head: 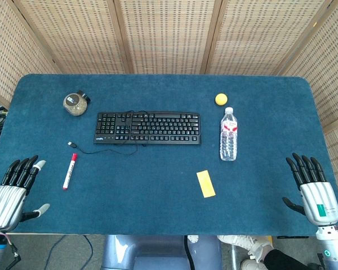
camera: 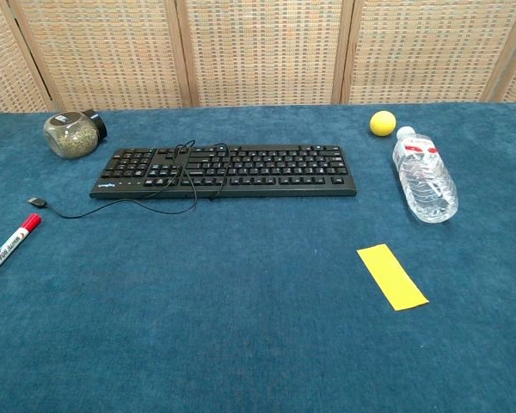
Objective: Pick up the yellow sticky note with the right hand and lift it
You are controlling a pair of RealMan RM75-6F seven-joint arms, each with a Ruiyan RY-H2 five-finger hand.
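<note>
Table (head: 158,208): covered in blue felt-like cloth, backed by woven screens; all items are borne on it.

Keyboard (head: 149,128): black, laid flat at centre rear, its cable looped over the keys and trailed off to the left, ending in a plug near the marker.

Left hand (head: 14,185): seen at the near left table edge in the head view only, fingers spread apart, nothing held.

Right hand (head: 312,188): seen at the near right edge in the head view only, fingers extended and apart, nothing held; well apart from the note.

Water bottle (head: 228,135): clear, laid on its side right of the keyboard, cap toward the rear.

Marker (head: 70,171): white, red-capped, laid near the left hand.

Jar (head: 76,104): round, filled with something grainy, lying on its side at rear left.

Yellow sticky note (head: 205,183): thin strip, flat on the cloth in front of the bottle, between centre and the right hand. The task is judged not yet begun.

Yellow ball (head: 221,99): just behind the bottle.

Risks judged: the note is flat and thin, so fingertips may slide over it or drag it across the cloth; the cloth itself may be pinched instead; the paper may be creased. A sweeping approach could nudge the bottle, which would likely roll.
</note>
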